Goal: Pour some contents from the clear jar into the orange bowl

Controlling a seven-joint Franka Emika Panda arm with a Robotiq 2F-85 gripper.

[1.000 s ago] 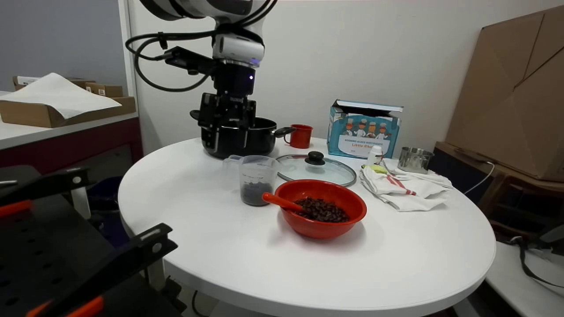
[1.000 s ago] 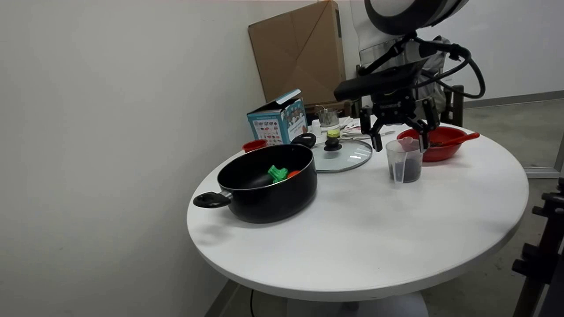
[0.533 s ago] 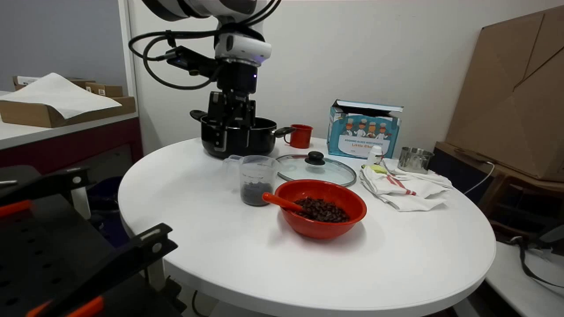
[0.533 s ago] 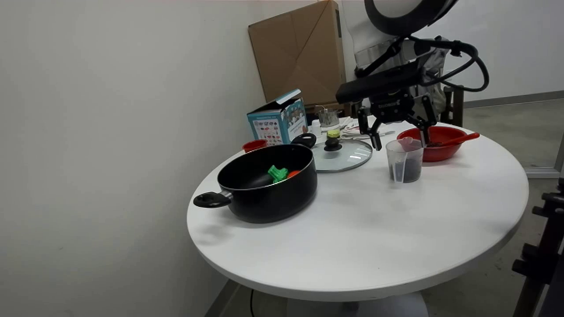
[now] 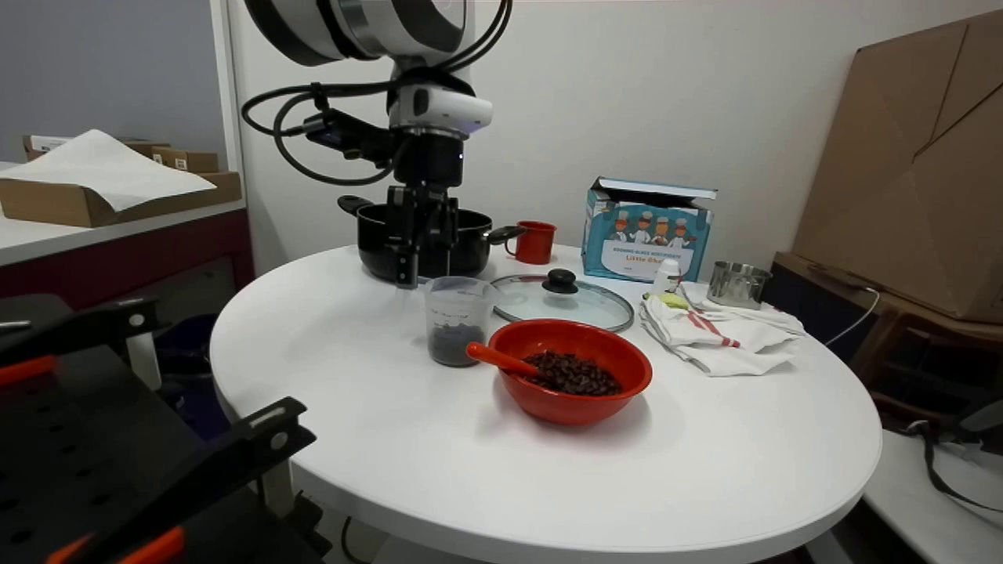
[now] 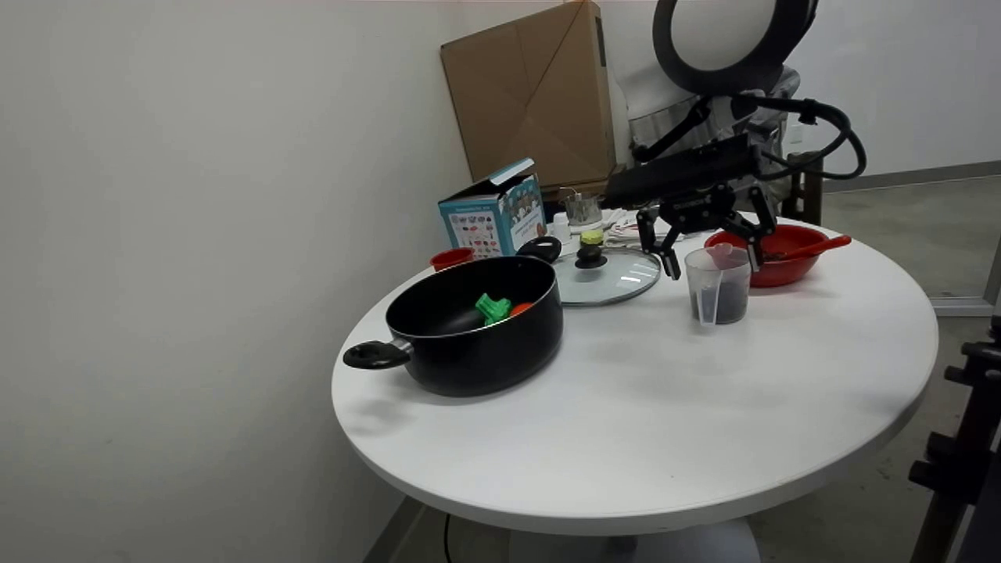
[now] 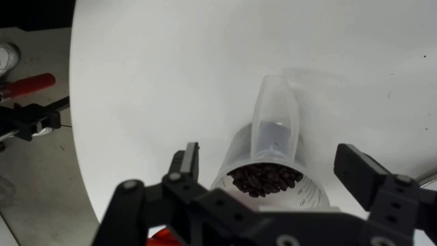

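Note:
The clear jar point(image 5: 458, 321) stands upright on the table, left of the orange bowl point(image 5: 570, 409) in an exterior view. It also shows in an exterior view point(image 6: 718, 293) and in the wrist view point(image 7: 235, 150), its handle pointing up in the picture. Dark contents point(image 7: 266, 179) lie at its bottom. More dark pieces point(image 5: 576, 376) and a red spoon point(image 5: 501, 360) are in the bowl. My gripper point(image 7: 268, 164) is open and empty. Its fingers point(image 7: 358, 171) are on either side of the jar's width, apart from it. The gripper also shows over the jar point(image 6: 714, 266) near rim height.
A black pot point(image 6: 485, 363) with toy vegetables inside stands by the wall. A glass lid point(image 5: 548, 305) lies behind the bowl. A red cup point(image 5: 536, 243), a blue box point(image 5: 646, 239), a white towel point(image 5: 721, 341) and a metal cup point(image 5: 738, 284) stand farther back. The round table point(image 5: 501, 486) has a drop-off edge.
My gripper has moved down toward the jar and slightly right in an exterior view, partly covering the jar's handle there. It has stayed open. The jar and bowl have not moved.

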